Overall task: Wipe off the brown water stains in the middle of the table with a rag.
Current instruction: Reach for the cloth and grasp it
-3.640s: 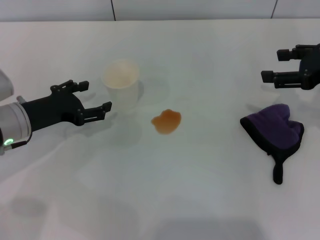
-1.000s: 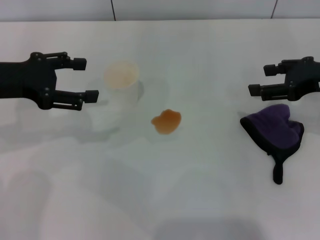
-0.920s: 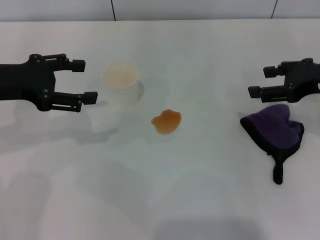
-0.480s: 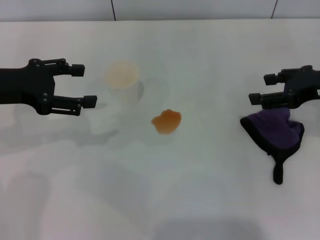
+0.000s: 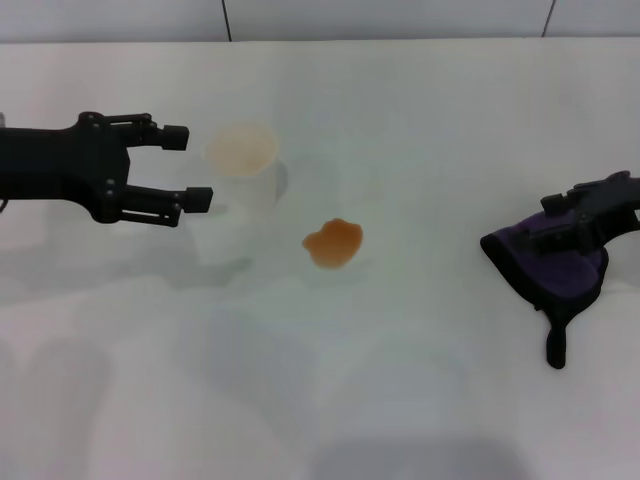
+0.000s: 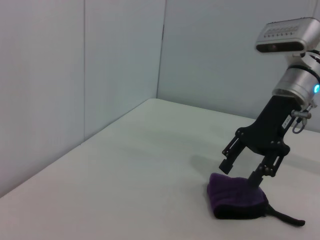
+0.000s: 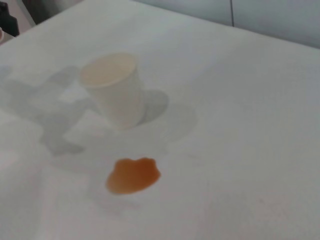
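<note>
The brown water stain (image 5: 333, 243) is a small orange-brown blot in the middle of the white table (image 5: 400, 120); it also shows in the right wrist view (image 7: 133, 176). The dark purple rag (image 5: 552, 268) lies at the right with its black tail pointing toward the near edge. My right gripper (image 5: 545, 222) is open and low over the rag's far edge. In the left wrist view, the right gripper (image 6: 242, 172) has its fingers above the rag (image 6: 235, 202), not touching it. My left gripper (image 5: 197, 165) is open and empty, hovering just left of the cup.
A white paper cup (image 5: 243, 165) with a tan-tinted inside stands upright behind and left of the stain; it also shows in the right wrist view (image 7: 115, 90). A wall runs along the table's far edge.
My right gripper has dropped down and toward me to above the rag's far edge. My left gripper has risen higher above the table. The rag and stain have not moved.
</note>
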Robot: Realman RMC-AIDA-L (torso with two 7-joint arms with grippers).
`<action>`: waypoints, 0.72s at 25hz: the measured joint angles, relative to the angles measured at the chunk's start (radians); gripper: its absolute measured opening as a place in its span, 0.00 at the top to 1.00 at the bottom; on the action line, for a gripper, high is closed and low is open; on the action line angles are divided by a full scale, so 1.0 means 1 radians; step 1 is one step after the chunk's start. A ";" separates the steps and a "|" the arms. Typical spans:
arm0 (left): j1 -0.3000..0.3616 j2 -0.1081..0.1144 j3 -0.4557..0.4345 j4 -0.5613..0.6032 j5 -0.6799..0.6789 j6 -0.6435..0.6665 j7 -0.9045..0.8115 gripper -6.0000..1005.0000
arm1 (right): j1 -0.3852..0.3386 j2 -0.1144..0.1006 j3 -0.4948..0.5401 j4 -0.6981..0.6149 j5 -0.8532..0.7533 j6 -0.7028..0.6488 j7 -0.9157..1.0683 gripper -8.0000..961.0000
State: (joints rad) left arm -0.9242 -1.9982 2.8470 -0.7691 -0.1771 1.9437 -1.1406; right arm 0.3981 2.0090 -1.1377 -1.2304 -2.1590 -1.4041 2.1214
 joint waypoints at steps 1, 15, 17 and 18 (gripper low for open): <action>-0.001 -0.001 0.000 0.000 0.001 -0.001 0.000 0.12 | 0.006 -0.001 0.000 0.000 -0.018 -0.001 0.010 0.25; -0.003 -0.008 0.000 -0.001 0.008 -0.001 -0.002 0.12 | 0.036 -0.004 0.007 -0.020 -0.148 0.012 0.043 0.26; -0.003 -0.009 0.000 -0.001 0.008 -0.001 -0.002 0.12 | 0.029 -0.002 0.007 -0.026 -0.149 0.010 0.044 0.26; -0.004 -0.009 0.000 -0.001 0.008 -0.002 -0.002 0.12 | 0.025 -0.001 0.004 -0.028 -0.148 0.009 0.044 0.27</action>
State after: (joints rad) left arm -0.9279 -2.0069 2.8471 -0.7701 -0.1693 1.9418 -1.1429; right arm 0.4233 2.0084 -1.1334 -1.2582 -2.3068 -1.3951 2.1653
